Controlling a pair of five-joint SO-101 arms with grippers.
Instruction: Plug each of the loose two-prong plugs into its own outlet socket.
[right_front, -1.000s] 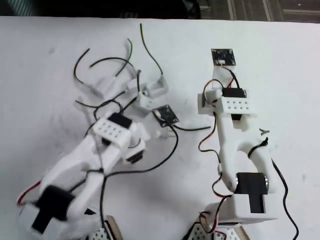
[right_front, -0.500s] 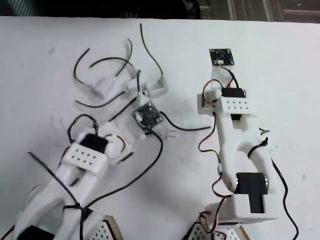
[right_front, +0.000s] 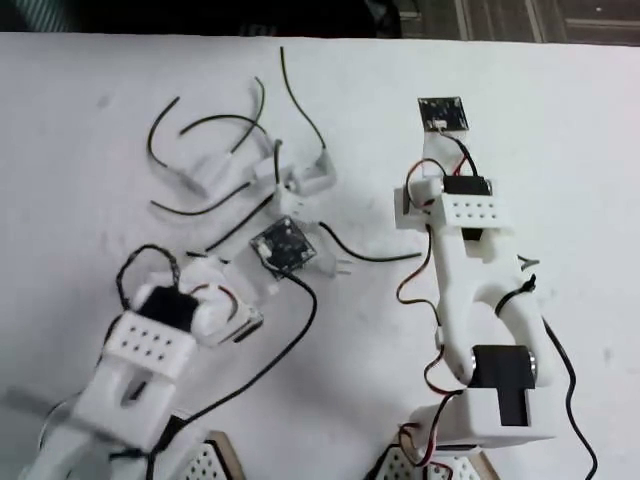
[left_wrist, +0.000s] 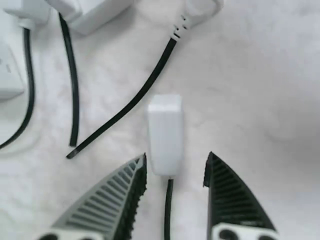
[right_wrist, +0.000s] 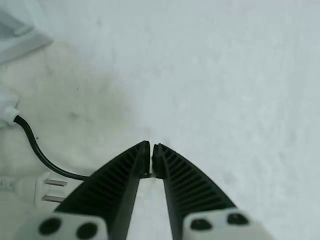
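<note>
Looks like the grab step here: left gripper (left_wrist: 176, 159) is spread wide, tips flanking the cord end of the white corded block (left_wrist: 165, 132). Next it needs to nudge forward and squeeze squarely. Right gripper (right_wrist: 151, 147), well away from that block, is pinched together on nothing.

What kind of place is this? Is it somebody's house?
Probably a robot lab or workshop bench. A white robot arm and a second arm sit at a white table, with a two-prong plug and loose black cords scattered on it.
</note>
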